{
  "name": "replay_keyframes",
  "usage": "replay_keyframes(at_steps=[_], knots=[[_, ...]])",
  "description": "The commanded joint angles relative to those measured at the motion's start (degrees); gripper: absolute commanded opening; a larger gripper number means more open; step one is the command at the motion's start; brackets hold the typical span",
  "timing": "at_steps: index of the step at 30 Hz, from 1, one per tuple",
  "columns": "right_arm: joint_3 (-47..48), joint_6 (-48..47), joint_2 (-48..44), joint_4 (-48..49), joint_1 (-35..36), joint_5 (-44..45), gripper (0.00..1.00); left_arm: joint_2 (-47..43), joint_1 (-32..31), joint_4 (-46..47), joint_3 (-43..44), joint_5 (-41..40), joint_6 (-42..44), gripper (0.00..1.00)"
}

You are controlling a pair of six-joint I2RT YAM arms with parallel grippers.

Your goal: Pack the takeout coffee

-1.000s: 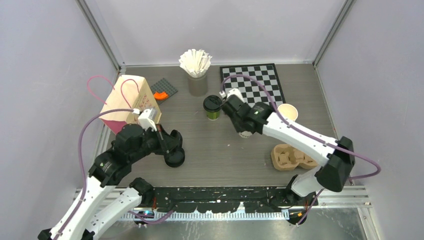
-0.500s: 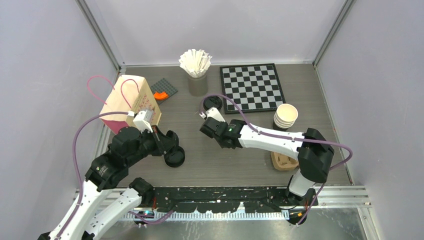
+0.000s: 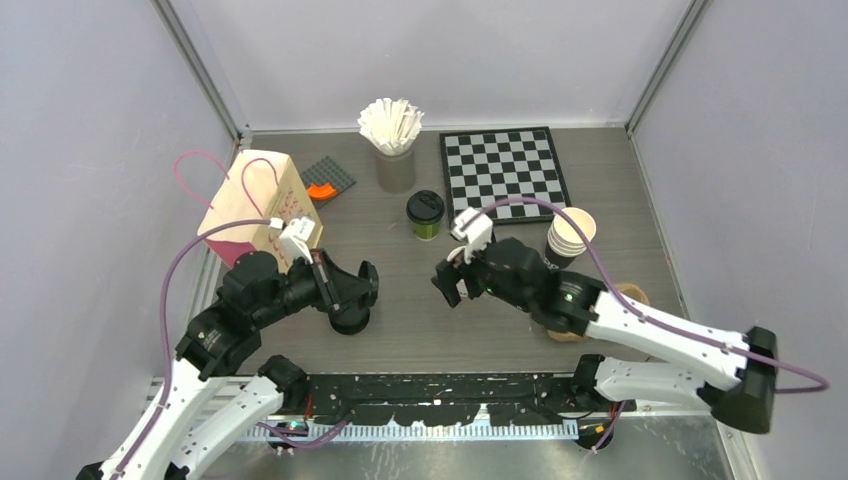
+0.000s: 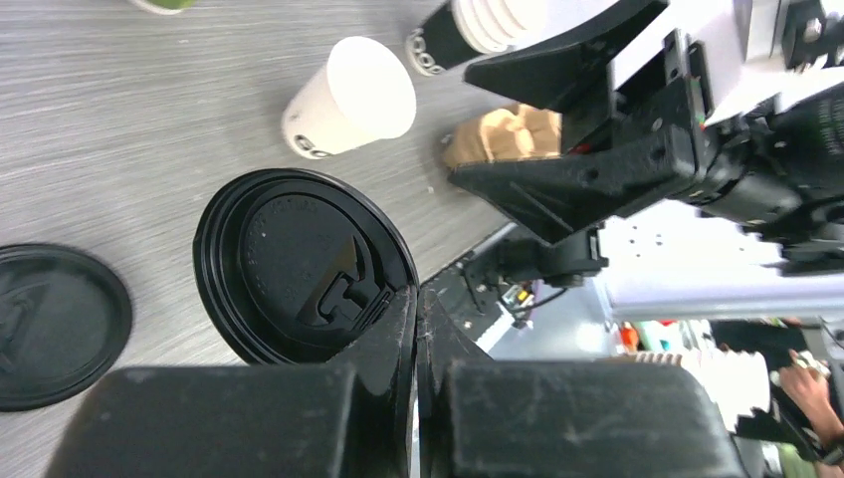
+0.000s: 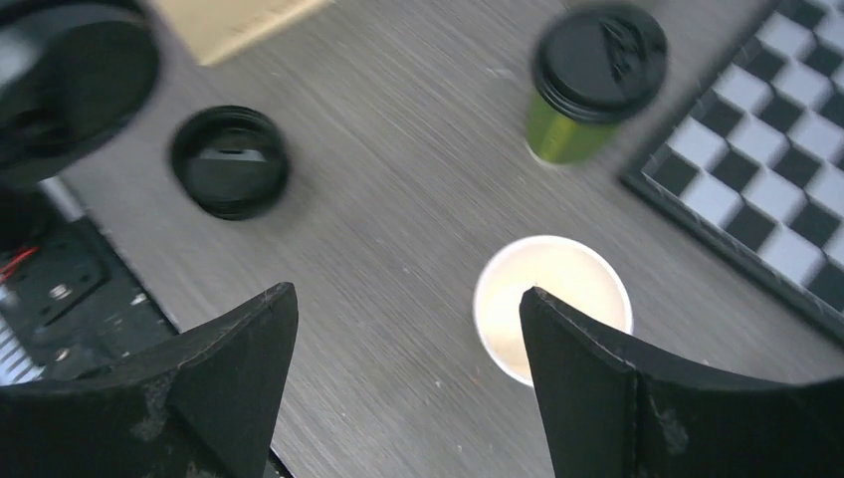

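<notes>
One lidded coffee (image 3: 425,213) standing; left gripper (image 4: 416,299) clamped on lid (image 4: 299,269); right gripper (image 5: 408,294) agape above open cup (image 5: 562,279).

The takeout coffee (image 3: 425,213) is set mid-desk (image 3: 400,300), just left of the chessboard (image 3: 505,172) and before the stick holder (image 3: 393,150). The paper bag (image 3: 262,205) is placed at the left edge. An open cup (image 5: 552,304) is seen below the right tool (image 5: 408,294). One lid (image 4: 304,264) is clamped in the left tool (image 4: 416,309), with a loose lid (image 4: 60,324) laid on the desk nearby.
</notes>
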Motion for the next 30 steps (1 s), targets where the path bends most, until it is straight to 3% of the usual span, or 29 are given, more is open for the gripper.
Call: replay_keyframes(at_steps=[1, 4, 8, 13, 26, 30], knots=[[-13.43, -13.23, -9.94, 29.10, 0.32, -19.35, 0.86, 0.54, -0.16, 11.47, -1.35, 10.02, -4.14, 0.00], [-22.02, -18.36, -14.66, 43.94, 0.31, -26.72, 0.88, 0.95, -0.18, 16.55, -2.38, 14.31, -6.99, 0.00], [-27.65, -25.95, -16.60, 54.38, 0.33, -32.83, 0.93, 1.87, -0.21, 23.37, -3.94, 19.14, -11.43, 0.00], [-28.09, -28.68, -15.39, 59.48, 0.43, -32.75, 0.94, 3.20, -0.19, 30.76, -5.72, 23.45, -15.62, 0.00], [-25.94, -31.13, -9.58, 64.02, 0.61, -35.71, 0.95, 4.79, -0.23, 33.48, -6.38, 24.94, -16.93, 0.00], [-26.47, -30.30, -8.21, 68.41, 0.86, -32.47, 0.95, 4.64, -0.23, 33.56, -6.69, 24.89, -17.03, 0.00]])
